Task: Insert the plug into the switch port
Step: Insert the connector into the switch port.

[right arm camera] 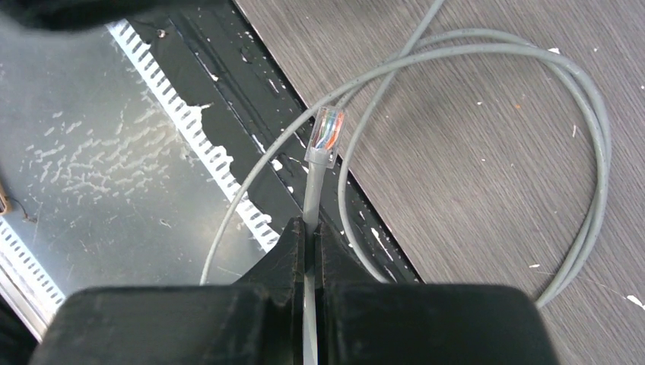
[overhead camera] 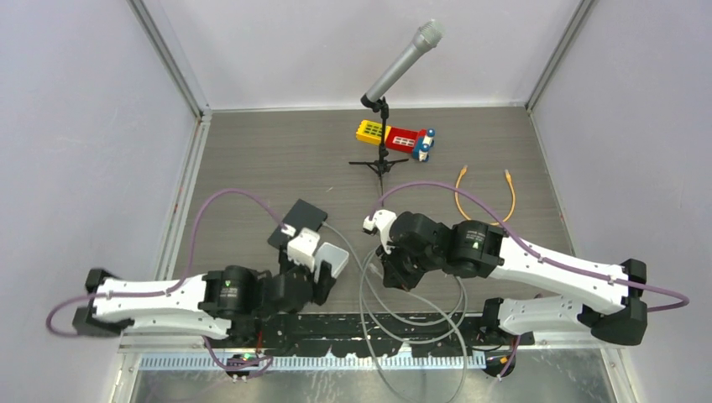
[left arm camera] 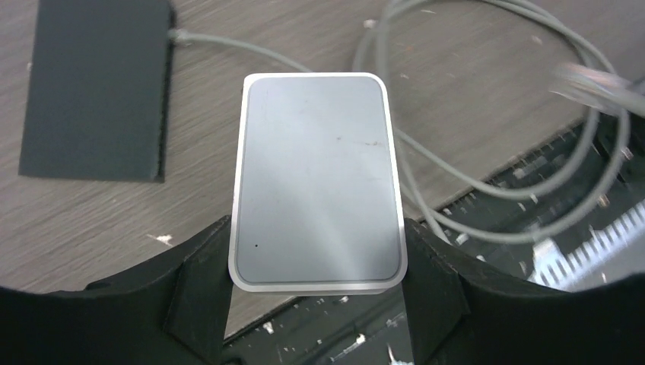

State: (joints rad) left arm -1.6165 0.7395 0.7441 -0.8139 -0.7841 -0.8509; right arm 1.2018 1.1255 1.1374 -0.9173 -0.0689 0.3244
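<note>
The right gripper (right arm camera: 309,228) has its two black fingers pressed together on a grey cable (right arm camera: 593,152), pinching it just behind the plug (right arm camera: 327,133). The plug is clear plastic with coloured wires showing inside, and it points up and away from the fingers, tilted slightly to the right. Beyond it the cable runs on in wide loops over the wood-grain table (right arm camera: 494,76). To the left lie a black rail (right arm camera: 251,106), a white toothed strip (right arm camera: 190,129) and a scuffed metal sheet (right arm camera: 76,152) — all below the plug.
</note>
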